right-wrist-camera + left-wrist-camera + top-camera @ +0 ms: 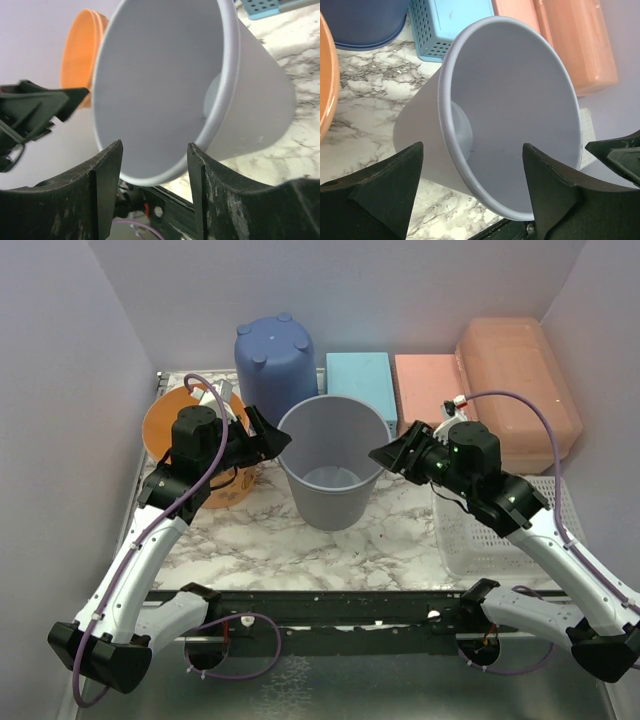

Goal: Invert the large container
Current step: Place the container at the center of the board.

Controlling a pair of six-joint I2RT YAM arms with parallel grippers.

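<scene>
**Q:** What state are the 2 grippers in?

**A:** We read the left gripper (268, 437) as released. Its jaws are spread and it sits just beside the left rim of the grey bin (330, 502). The right gripper (386, 455) is at the bin's right rim with its jaws also apart, and nothing is pinched.

**Q:** Where is the box?

**A:** The box (520, 390) sits in the far right corner, against the pink basket (425, 380). It is well apart from both grippers.

**Q:** How do we expect it to handle?

**A:** We judge it to be light, thin plastic. The walls would be smooth and likely slippery, and the long sides would flex under a pinch. We cannot tell whether the lid is latched, so it may drop off on inversion.

**Q:** Where do we take hold?

**A:** We recommend 1 gripper at each short end, at the rim, where the moulding is stiffest. First draw the box clear of the walls.
</scene>
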